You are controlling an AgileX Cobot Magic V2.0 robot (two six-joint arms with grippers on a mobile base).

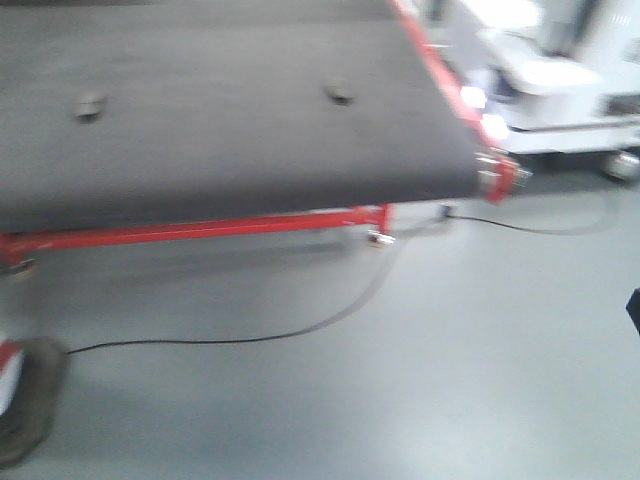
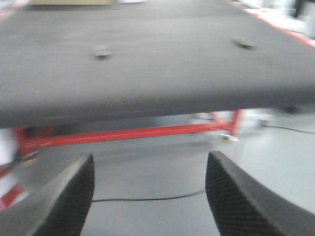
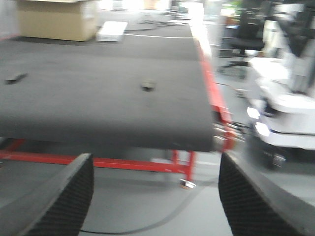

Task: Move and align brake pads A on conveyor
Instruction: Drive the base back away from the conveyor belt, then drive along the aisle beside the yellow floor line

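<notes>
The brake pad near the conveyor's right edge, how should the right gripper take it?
Probably from above: the brake pad lies flat on the conveyor, so the open right gripper should pinch its two long edges across the short width.

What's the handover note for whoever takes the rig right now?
Tools: left tool and right tool both open, empty, short of the near end of the conveyor.
Parts: only two pads in view, lying far apart on the conveyor: left brake pad, right brake pad. No others visible. Frames are blurred, so pad orientation is unclear.
Done: no pad is gripped and no aligned row is visible.
Left: close in on the conveyor, then move and align the pads.
</notes>
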